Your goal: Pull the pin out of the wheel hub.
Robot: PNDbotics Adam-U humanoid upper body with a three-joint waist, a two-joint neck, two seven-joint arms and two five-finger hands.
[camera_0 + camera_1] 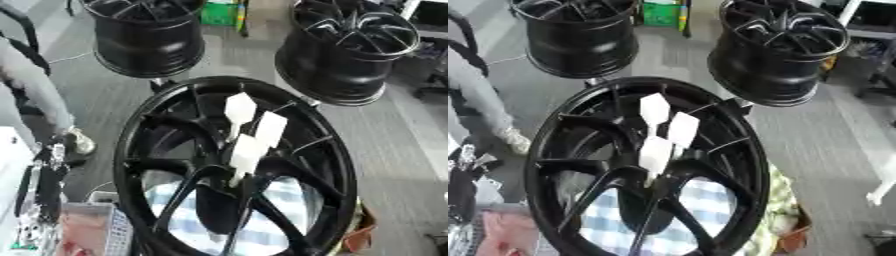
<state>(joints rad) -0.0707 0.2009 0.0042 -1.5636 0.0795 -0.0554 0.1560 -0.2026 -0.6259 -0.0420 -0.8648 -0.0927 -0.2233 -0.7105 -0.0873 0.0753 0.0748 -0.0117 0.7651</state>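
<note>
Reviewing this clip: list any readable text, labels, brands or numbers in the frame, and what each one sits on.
No text can be read anywhere.
White tags on the pins at the wheel hub: they look blank.
Green object on the floor between the two far rims: any print is too blurred to read.
Neither robot hand shows.

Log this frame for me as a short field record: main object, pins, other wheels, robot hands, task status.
main object: black wheel hub, spoked, facing the camera
pins: three white tags standing at the hub centre, apparently on pins; the pins themselves are hard to make out
under the hub: blue-and-white checked cloth
other wheels: two black wheels behind, one far left, one far right
robot hands: neither clearly visible in either view
task status: tags in place, nothing visibly pulled yet
</note>
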